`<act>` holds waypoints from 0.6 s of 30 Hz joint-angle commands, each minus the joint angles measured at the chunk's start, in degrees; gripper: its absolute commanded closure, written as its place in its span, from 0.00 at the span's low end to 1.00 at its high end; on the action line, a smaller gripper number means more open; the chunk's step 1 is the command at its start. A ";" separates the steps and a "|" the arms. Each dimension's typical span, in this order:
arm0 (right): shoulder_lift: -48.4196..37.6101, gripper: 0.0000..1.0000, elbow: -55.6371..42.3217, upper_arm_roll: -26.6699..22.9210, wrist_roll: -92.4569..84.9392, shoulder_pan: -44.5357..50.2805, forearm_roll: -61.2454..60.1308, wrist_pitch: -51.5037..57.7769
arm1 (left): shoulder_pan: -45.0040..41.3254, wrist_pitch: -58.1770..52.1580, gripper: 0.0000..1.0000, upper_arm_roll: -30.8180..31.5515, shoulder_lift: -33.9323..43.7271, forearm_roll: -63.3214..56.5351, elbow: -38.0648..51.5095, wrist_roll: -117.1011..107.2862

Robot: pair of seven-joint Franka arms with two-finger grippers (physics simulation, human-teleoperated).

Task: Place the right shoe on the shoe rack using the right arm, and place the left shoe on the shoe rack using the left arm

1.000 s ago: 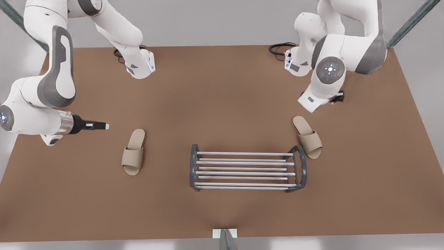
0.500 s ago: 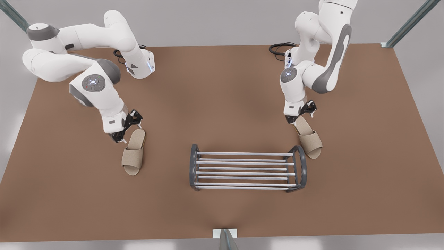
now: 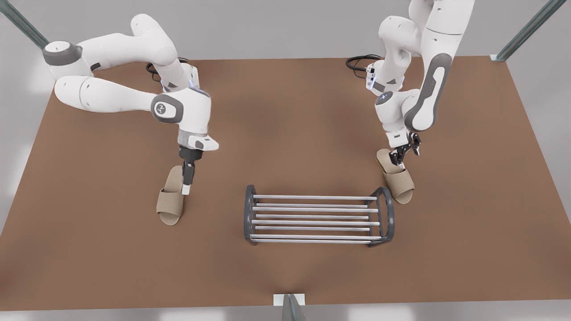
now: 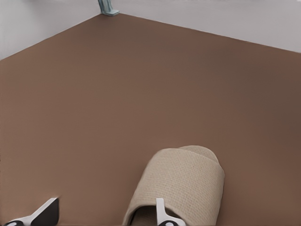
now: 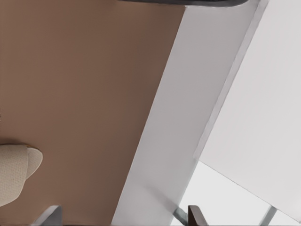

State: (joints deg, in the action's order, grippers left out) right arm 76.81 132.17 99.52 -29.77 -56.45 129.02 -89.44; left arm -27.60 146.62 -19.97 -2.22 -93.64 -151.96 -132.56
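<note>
1. Front view: the left shoe (image 3: 169,203) lies apart from the rack (image 3: 314,218), off its left end, with the left gripper (image 3: 186,189) at the shoe's rack-side edge. The right shoe (image 3: 399,183) lies just beside the rack's right end, with the right gripper (image 3: 396,165) over its heel.
2. Left wrist view: the fingers (image 4: 161,209) are spread wide, one over the shoe's strap edge, one off to the side.
3. Right wrist view: the fingers (image 5: 51,214) are wide apart, holding nothing.

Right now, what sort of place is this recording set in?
Probably a simulated tabletop test cell, not a home: a bare brown table, two Franka arms bolted to it, a shoe rack and slippers on the tabletop.
</note>
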 commanded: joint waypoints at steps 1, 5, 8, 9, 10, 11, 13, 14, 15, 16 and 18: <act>0.54 0.00 0.72 -1.78 -85.62 -1.82 3.08 -11.02 | -5.45 1.48 0.00 -0.07 -1.21 -6.46 -0.18 -51.22; 0.62 0.00 2.39 -5.39 -80.01 -2.43 2.99 -11.11 | -8.44 1.21 0.00 -0.07 -2.97 -8.66 -0.27 -52.01; 0.54 0.00 4.85 -5.30 -79.39 -3.58 2.99 -10.84 | -8.88 0.51 0.00 -0.15 -4.55 -12.00 -0.53 -52.98; 0.45 0.00 4.85 -5.30 -80.97 -3.31 2.99 -10.76 | -8.88 0.16 0.00 -0.15 -4.90 -12.62 -0.53 -53.42; 0.45 0.00 4.85 -5.04 -85.36 -3.05 2.99 -10.84 | -8.79 -0.28 0.00 -0.15 -5.34 -13.58 -0.53 -53.59; 0.45 0.00 5.03 -4.51 -90.62 -2.96 2.90 -10.93 | -8.70 -0.28 0.00 -0.33 -5.52 -14.37 -0.53 -53.95; 0.45 0.00 6.51 -5.47 -102.15 -4.63 2.90 -10.49 | -8.35 -0.81 0.00 -0.51 -5.96 -16.04 -0.53 -53.95; 0.36 0.00 7.75 -8.29 -102.85 -6.65 2.99 -10.75 | -8.70 -0.90 0.00 -2.34 -5.87 -16.48 -0.53 -53.95; 0.54 0.00 7.75 -9.96 -107.07 -7.18 3.78 -10.84 | -8.70 -0.98 0.00 -4.02 -5.78 -19.47 -0.53 -53.95; 0.62 0.00 7.84 -12.15 -107.69 -7.44 6.85 -11.11 | -8.70 -0.98 0.00 -4.20 -5.78 -20.96 -0.53 -53.95; 0.80 0.00 8.10 -15.06 -107.78 -7.79 11.25 -11.72 | -8.79 -0.98 0.00 -4.64 -5.87 -22.11 -0.62 -53.95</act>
State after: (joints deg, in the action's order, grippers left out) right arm 77.62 140.16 85.37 -89.49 -64.06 136.34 -100.11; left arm -36.15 146.13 -24.35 -8.07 -113.06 -152.64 -166.00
